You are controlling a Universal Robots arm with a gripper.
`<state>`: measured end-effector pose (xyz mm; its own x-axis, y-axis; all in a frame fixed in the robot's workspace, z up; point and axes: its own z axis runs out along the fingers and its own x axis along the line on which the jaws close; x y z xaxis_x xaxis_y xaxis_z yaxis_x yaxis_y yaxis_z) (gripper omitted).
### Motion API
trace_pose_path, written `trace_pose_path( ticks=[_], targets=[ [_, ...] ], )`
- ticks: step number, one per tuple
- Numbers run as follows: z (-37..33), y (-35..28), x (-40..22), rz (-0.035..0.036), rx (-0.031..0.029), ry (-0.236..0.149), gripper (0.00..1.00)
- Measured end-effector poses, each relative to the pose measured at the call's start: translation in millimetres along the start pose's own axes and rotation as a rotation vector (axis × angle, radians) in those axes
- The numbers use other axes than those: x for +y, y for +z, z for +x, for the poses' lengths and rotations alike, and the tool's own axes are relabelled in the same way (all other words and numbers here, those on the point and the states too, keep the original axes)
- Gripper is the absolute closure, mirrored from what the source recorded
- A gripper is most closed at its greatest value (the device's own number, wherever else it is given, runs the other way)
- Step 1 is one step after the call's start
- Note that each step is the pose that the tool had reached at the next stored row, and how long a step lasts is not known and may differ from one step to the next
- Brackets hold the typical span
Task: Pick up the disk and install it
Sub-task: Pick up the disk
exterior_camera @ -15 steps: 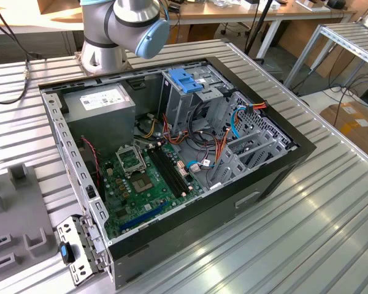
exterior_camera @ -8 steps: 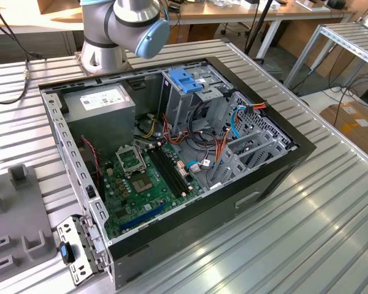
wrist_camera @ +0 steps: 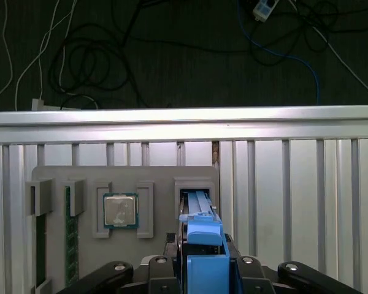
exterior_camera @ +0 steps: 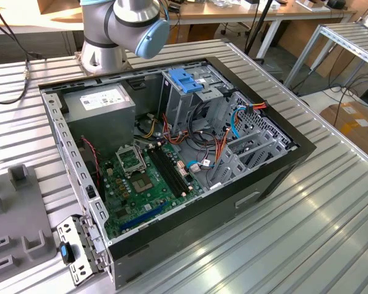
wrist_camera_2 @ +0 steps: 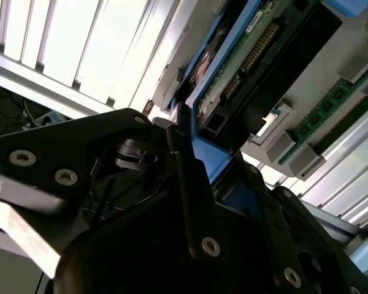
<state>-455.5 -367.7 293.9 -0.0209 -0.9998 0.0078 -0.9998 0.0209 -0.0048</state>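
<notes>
Blue-bracketed rectangular disk (wrist_camera: 202,240), low in frame centre, was clamped between the jaws at its grey tray (wrist_camera: 159,177); installation was left.

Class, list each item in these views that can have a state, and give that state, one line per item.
computer case, lying flat, side open
disk, on edge in a slot of the grey holder
gripper, shut on the disk
processor, seated in the grey holder
memory stick, slotted in the grey holder
CPU socket, empty
</notes>
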Motion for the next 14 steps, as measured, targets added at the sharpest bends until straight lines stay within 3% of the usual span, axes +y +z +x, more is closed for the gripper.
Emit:
trace_pose_path(
  ticks=[14],
  targets=[
    [0.1, -0.1, 0.0, 0.0025, 0.0004, 0.0, 0.63]
  ],
)
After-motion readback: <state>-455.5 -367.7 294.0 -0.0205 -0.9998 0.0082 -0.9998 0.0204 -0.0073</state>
